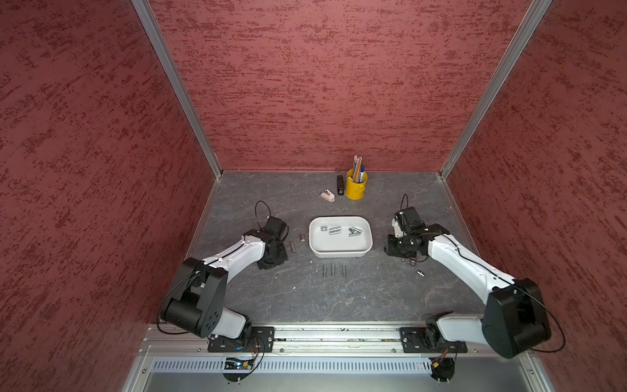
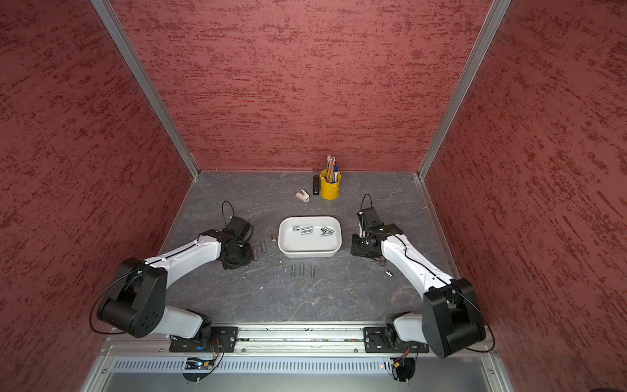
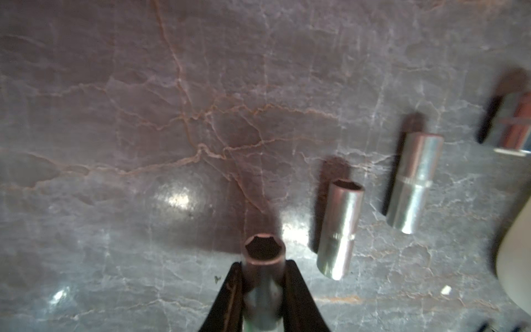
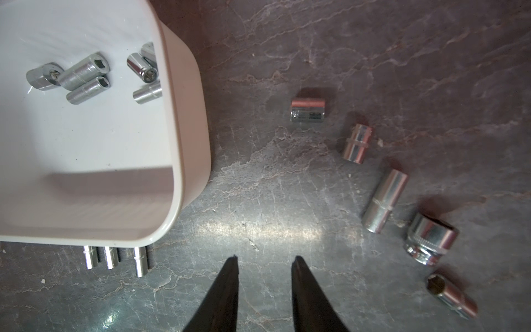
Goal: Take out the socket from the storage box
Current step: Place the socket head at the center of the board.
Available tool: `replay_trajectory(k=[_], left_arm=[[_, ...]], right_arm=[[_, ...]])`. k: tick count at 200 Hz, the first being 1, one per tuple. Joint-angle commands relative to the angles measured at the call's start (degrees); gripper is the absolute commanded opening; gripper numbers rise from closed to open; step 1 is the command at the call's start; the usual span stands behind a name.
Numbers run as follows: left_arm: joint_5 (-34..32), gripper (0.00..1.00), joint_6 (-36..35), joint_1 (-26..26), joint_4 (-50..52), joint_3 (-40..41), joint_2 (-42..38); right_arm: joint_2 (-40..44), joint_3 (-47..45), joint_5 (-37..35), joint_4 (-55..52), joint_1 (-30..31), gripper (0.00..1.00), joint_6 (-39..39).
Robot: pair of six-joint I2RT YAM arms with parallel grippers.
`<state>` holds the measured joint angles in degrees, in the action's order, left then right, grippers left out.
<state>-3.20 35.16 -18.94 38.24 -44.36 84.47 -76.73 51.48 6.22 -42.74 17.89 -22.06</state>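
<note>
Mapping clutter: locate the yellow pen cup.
In both top views the yellow pen cup stands near the back wall, beyond the storage box, a small black device just left of it.

We note a robot lab cell: red panels (image 1: 322, 85) in aluminium framing (image 1: 176, 88), grey tabletop (image 1: 305, 298), arms (image 1: 234, 254) bolted to a rail (image 1: 336, 334).

Sockets (image 1: 335, 230) inside storage box (image 1: 340, 253)

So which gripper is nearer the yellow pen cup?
Right. The right gripper sits by the storage box's right end, in front of the yellow pen cup; the left gripper, holding a socket, sits farther off, left of the box.
</note>
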Motion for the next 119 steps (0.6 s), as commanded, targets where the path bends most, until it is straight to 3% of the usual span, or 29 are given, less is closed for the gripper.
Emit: replay_trajectory(k=[1,26,119], left_arm=[[0.4,0.17,0.3,0.3,-3.0,0.4,1.2],[0.4,0.27,0.3,0.5,-2.9,0.4,1.2],[1.4,0.4,-0.7,0.5,-2.9,1.2,-1.2]], right_arm=[[-0.7,1.1,0.3,0.3,-0.2,0.34,0.4],[-0.8,0.8,0.4,0.5,-0.2,0.34,0.3],[-0.2,2.2,0.5,-1.1,-0.2,0.35,0.5]])
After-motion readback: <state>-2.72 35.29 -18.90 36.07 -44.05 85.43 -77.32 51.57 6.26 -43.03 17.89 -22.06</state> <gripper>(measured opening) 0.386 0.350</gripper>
